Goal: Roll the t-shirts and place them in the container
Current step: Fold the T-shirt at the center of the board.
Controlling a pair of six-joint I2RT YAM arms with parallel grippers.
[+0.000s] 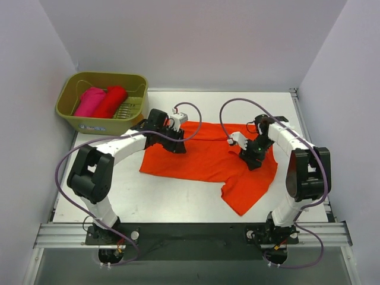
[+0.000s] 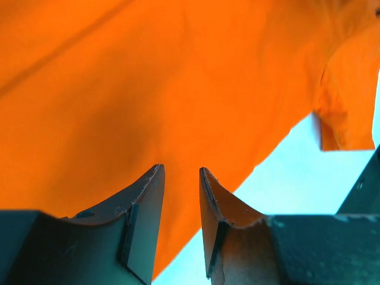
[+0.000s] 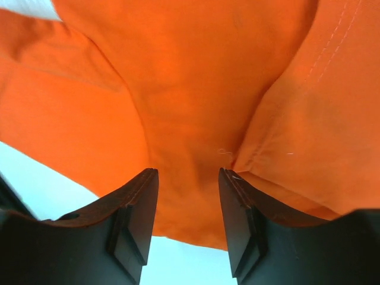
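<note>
The bright orange t-shirt (image 1: 205, 159) lies spread flat on the white table, one sleeve reaching toward the near right. My left gripper (image 1: 177, 146) is open, low over the shirt's left part; its wrist view shows orange cloth (image 2: 148, 95) under the parted jaws. My right gripper (image 1: 252, 161) is open, low over the shirt's right part, above a fold and seam (image 3: 261, 142). Neither holds cloth. The red t-shirt (image 1: 111, 101) and the magenta-pink t-shirt (image 1: 89, 101) lie rolled side by side in the olive-green basket (image 1: 135, 113).
The basket stands at the table's far left corner. White walls close in the table on the left, back and right. Bare white table surface (image 1: 172, 199) lies between the shirt and the arm bases.
</note>
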